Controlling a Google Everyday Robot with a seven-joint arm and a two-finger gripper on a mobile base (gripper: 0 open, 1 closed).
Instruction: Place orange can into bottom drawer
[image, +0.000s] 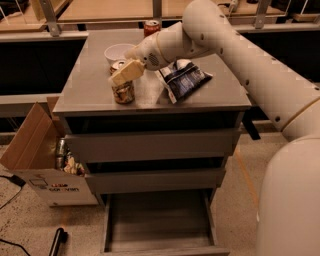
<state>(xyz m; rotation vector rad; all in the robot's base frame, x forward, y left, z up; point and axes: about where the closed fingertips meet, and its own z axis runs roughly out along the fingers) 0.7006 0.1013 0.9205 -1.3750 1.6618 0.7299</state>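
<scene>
The orange can (123, 89) stands upright on the grey cabinet's top (90, 85), near the front left, just in front of a white bowl. My gripper (124, 73) has come in from the right and its cream fingers (127, 71) lie across the can's upper part. The bottom drawer (159, 222) is pulled out below, a wide shallow grey tray with nothing in it.
A white bowl (118, 51) and a red cola can (151, 27) stand behind the orange can. A dark snack bag (183, 79) lies to its right. An open cardboard box (42, 159) with cans sits on the floor at the left. The two upper drawers (152, 145) are nearly shut.
</scene>
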